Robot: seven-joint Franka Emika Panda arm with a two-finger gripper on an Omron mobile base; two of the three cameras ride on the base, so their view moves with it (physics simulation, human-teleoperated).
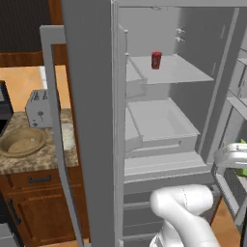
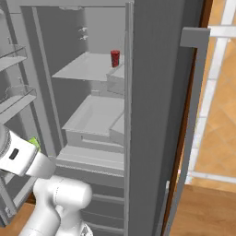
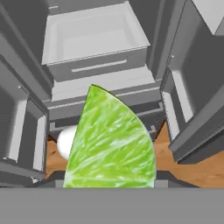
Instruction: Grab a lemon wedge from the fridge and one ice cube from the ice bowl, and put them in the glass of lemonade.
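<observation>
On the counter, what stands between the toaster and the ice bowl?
Nothing: in the left base view the toaster sits just behind the ice bowl, with bare counter between; the glass of lemonade stands aside.

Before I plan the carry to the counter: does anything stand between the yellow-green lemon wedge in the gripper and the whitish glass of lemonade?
Yes. The yellow-green lemon wedge sits at the right of the open dark-grey fridge; its open left door stands between it and the whitish glass of lemonade on the speckled counter, partly hiding the glass.

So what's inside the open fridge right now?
On the upper shelf of the fridge stands a red can. The drawer below looks empty. Both doors stand open.
</observation>
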